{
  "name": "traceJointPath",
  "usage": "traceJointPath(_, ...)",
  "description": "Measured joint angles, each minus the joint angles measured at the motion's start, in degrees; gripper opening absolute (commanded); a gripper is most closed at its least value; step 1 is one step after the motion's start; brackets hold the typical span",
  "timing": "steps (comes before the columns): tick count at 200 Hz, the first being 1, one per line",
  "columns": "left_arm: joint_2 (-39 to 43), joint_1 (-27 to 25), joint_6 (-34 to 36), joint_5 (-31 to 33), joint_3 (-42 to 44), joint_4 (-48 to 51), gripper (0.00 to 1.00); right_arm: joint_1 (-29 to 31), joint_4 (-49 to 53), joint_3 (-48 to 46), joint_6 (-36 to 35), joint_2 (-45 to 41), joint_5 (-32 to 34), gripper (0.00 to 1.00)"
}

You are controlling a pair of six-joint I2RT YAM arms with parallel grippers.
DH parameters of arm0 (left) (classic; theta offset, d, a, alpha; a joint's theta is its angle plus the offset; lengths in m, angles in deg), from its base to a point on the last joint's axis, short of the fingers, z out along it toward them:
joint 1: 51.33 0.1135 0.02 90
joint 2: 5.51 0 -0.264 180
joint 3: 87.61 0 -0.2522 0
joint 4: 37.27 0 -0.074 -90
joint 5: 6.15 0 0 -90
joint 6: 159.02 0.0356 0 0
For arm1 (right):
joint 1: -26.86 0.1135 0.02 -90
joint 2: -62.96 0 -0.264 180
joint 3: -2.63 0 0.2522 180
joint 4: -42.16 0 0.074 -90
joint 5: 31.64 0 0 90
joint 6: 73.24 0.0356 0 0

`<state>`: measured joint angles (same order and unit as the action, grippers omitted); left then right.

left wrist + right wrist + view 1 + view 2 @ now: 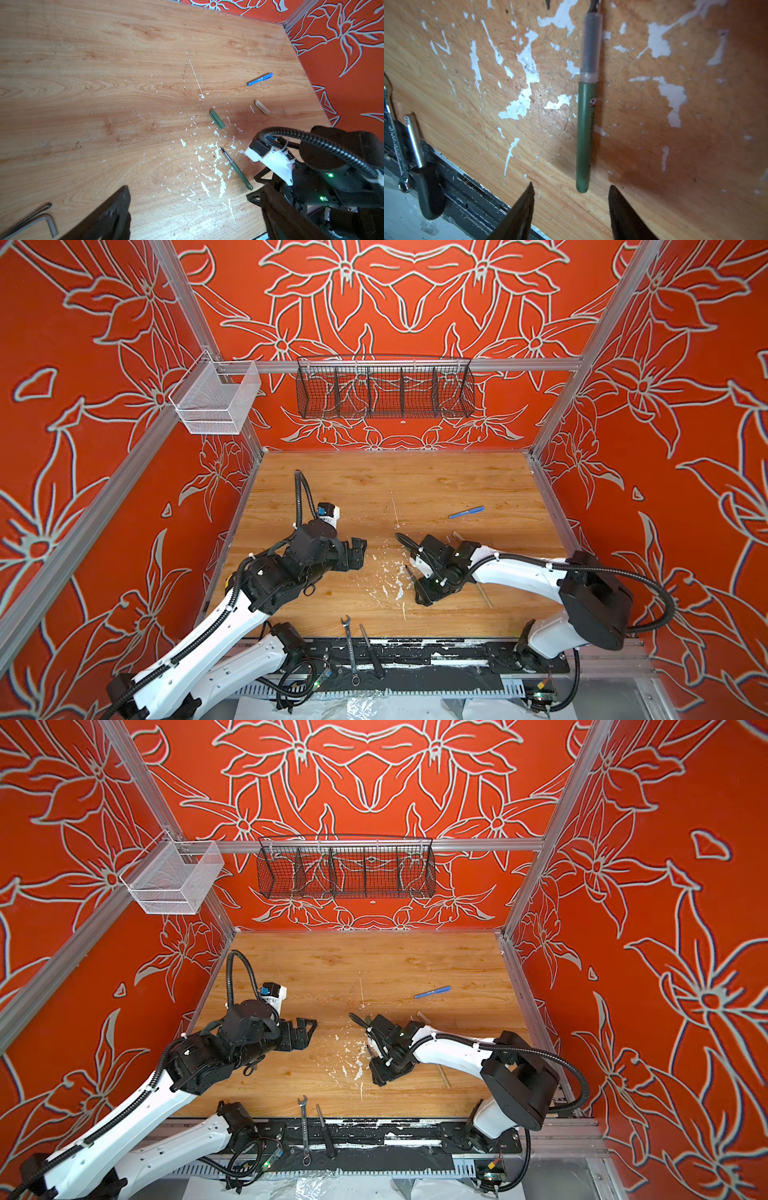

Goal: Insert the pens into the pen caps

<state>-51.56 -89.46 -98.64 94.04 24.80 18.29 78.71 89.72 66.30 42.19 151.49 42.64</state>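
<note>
Green pen (586,124) lies flat on the desk (654,145), its blunt end at the gap between the right end effector's (571,186) spread, empty jaws.

A robotics lab test cell: aluminium framing (519,364) is enclosing a scuffed wooden tabletop (415,485), orange floral panels (685,448) are walling it in, a wire basket (384,414) is hanging behind, and a wrench (350,649) is lying across the near edge.
</note>
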Motion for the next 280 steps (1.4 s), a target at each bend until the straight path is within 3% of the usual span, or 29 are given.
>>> traceJointPath(72, 1.01, 0.04, 0.39, 0.74, 0.0, 1.27, 0.97, 1.95, -2.51, 0.76, 0.46, 2.86, -2.64, 0.58)
traceJointPath(143, 0.98, 0.2, 0.63, 0.96, 0.7, 1.09, 0.97, 2.93, -14.64, -2.32, 5.46, 3.08, -10.21, 0.58)
traceJointPath(168, 0.76, 0.22, 0.11, -0.92, 2.91, 0.11, 1.0, 2.93, -17.22, -2.56, 6.95, 3.74, -11.3, 0.58)
traceJointPath(204, 0.76, 0.15, -2.89, -8.63, 12.2, -6.05, 0.93, 2.99, -18.38, -3.85, 8.35, 2.21, -10.23, 0.59)
traceJointPath(221, 0.48, -1.38, -5.7, -11.34, 17.29, -8.94, 0.93, 2.45, -17.92, -5.97, 9.35, -2.01, -8.11, 0.61)
traceJointPath(251, -0.28, -9.6, -10.4, -10.51, 20.87, -12.74, 0.94, 0.5, -16.17, -8.02, 10.36, -12.96, -5.11, 0.61)
traceJointPath(280, -1.79, -12.07, -14.08, -10.01, 24.11, -21.66, 0.95, -0.02, -14.1, -7.54, 9.77, -14.51, -4.87, 0.61)
